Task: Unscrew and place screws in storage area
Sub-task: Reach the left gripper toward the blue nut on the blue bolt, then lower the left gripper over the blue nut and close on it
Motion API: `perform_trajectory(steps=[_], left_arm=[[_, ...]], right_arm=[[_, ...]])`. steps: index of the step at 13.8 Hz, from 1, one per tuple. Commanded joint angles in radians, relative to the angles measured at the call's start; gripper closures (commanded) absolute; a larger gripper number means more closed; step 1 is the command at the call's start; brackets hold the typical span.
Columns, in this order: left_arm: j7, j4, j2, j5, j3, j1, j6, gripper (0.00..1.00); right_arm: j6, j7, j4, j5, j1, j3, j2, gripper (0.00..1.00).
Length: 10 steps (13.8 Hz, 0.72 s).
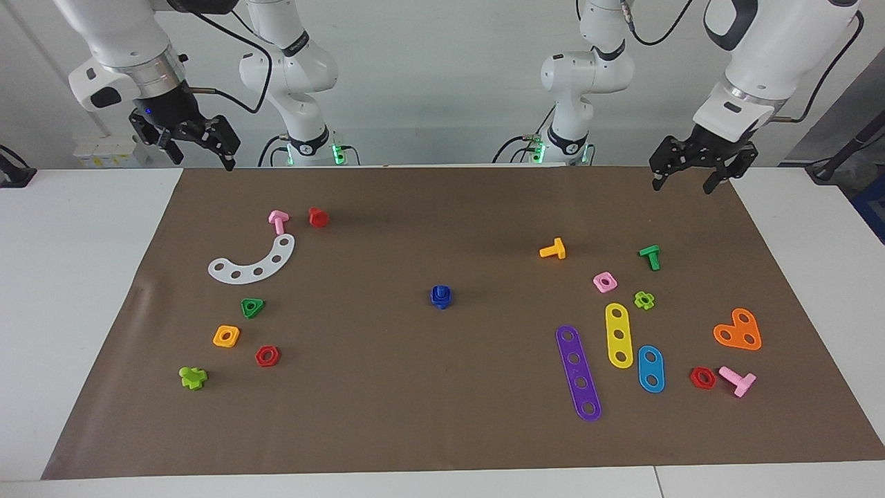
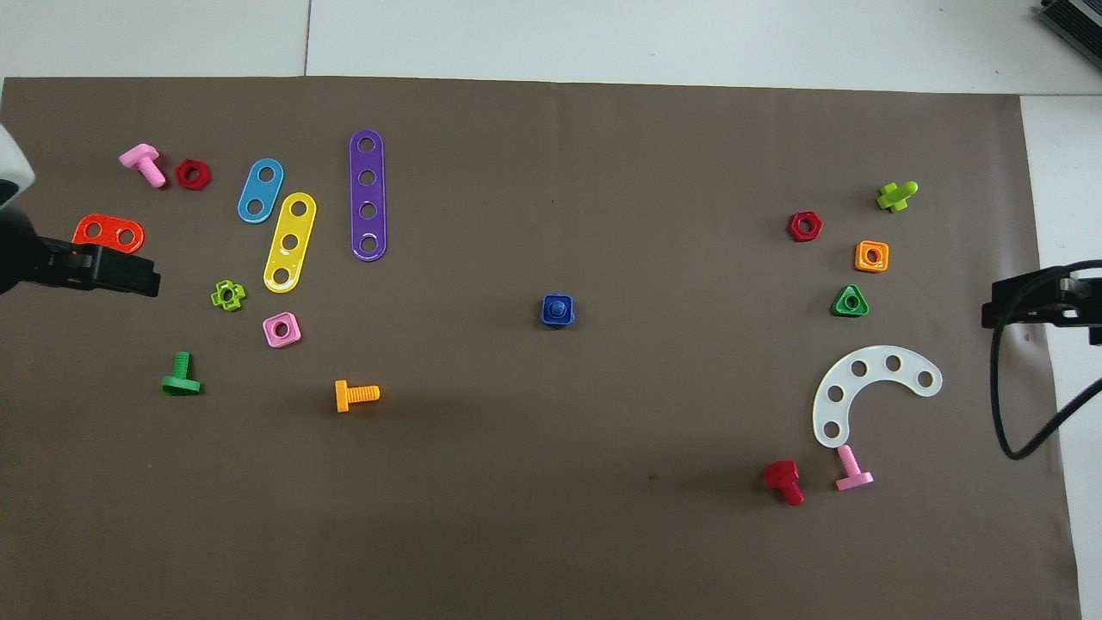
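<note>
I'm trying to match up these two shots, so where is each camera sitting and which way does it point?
Facing view: high across the table, looking at the robots; both arms and bases show, left tool and right tool raised over the mat's corners.
Overhead view: high above the robots' end, looking steeply down; only the tools show at the edges.
Shared: the blue bolt with its nut mid-mat, and the white curved strip, half a turn apart.

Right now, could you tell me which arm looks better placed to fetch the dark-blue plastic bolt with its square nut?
Neither clearly: the dark-blue bolt stands mid-mat. I'd lean left; the open left gripper already hangs over the mat's corner, while the open right gripper waits.
</note>
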Motion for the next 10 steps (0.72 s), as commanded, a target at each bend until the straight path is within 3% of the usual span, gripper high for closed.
perform_trajectory(steps=[1,10], left_arm=[[-0.032,-0.075,-0.03,0.018,-0.001,-0.091,0.076,0.0],[-0.218,-0.075,0.195,0.01,-0.001,-0.374,0.35,0.0]], right_arm=[[-0.016,-0.017,0.015,0.021,-0.007,0.002,0.004,0.0],[-0.016,-0.017,0.015,0.021,-0.007,0.002,0.004,0.0]])
